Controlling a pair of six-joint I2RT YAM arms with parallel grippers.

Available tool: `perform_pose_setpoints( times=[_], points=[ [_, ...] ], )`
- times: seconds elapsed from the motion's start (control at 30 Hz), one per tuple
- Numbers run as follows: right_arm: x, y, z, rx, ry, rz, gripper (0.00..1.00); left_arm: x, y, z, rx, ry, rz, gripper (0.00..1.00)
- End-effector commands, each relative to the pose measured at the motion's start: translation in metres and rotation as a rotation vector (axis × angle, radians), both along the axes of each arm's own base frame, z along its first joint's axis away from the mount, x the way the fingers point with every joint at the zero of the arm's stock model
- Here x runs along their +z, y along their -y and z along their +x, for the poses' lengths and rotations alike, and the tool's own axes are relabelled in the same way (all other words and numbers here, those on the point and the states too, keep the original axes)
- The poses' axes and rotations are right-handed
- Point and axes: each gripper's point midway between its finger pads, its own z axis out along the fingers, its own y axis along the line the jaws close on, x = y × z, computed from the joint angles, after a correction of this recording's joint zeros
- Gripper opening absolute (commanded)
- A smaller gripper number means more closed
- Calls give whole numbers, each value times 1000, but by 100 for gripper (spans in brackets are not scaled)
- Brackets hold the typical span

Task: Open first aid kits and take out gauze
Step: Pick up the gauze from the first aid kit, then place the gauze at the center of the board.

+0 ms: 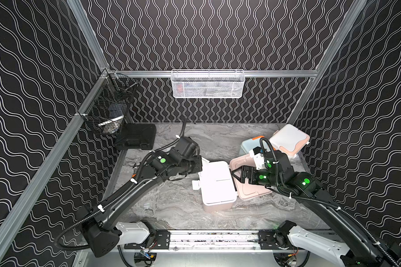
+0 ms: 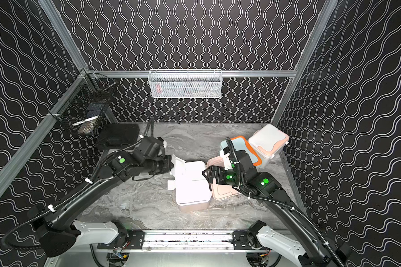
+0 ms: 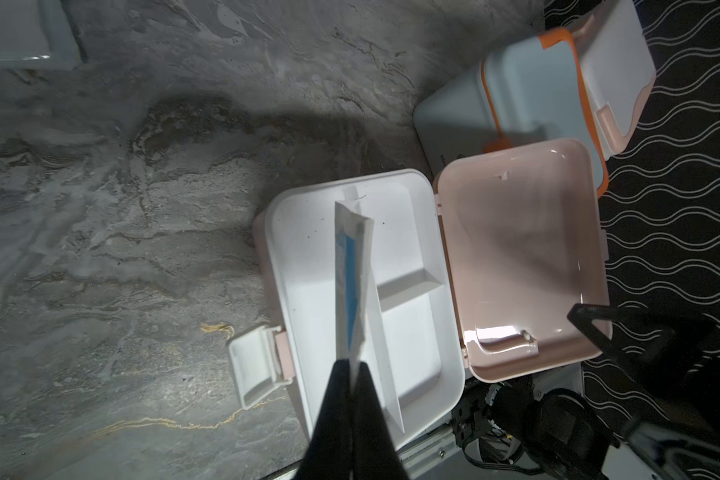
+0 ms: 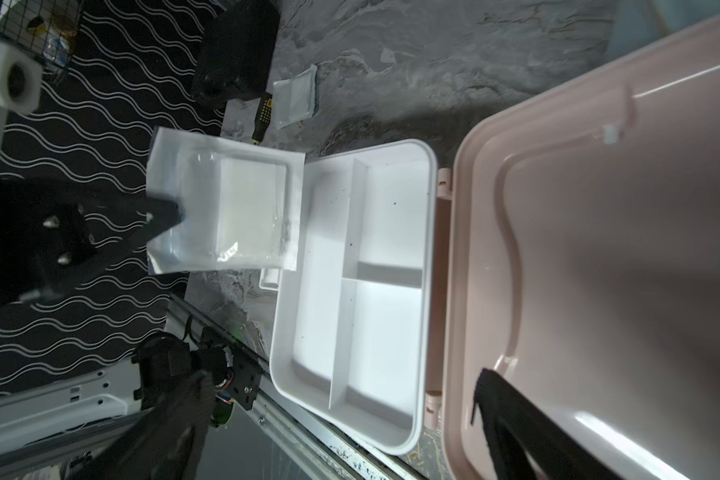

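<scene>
Pink plastic first aid kit (image 1: 218, 208): open on grey marbled surface (image 1: 171, 208), lid (image 1: 255, 193) at 3 o'clock of white divided tray (image 1: 215, 185). Left end effector (image 3: 350, 365): clamped on flat white clear-wrapped gauze packet (image 4: 233, 212), at tray's 10 o'clock. Right end effector (image 1: 236, 175): jaws apart, over lid. Second gauze packet (image 4: 295, 99): on surface.

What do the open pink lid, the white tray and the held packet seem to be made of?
Pink lid: likely rigid moulded plastic, glossy; bright highlights lie on its surface. White tray: probably the same plastic, smooth, with moulded dividers. Packet: thin clear film over a white pad, perhaps woven gauze; the film glints and wrinkles.
</scene>
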Motion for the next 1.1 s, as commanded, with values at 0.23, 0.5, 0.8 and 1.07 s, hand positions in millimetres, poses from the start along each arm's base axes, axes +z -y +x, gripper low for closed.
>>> perform_pose_setpoints(
  times=[0.23, 0.5, 0.8, 1.07],
  points=[
    [8, -58, -3, 161, 28, 12, 100, -18, -78, 29, 68, -37, -8, 0],
    [0, -92, 0, 220, 29, -75, 100, -62, -153, 62, 243, -120, -5, 0],
    [-9, -84, 5, 192, 35, -147, 100, -113, -193, 97, 326, -231, -10, 0],
    [-13, -77, 6, 168, 39, -163, 100, -149, -204, 108, 312, -308, -7, 0]
  ],
)
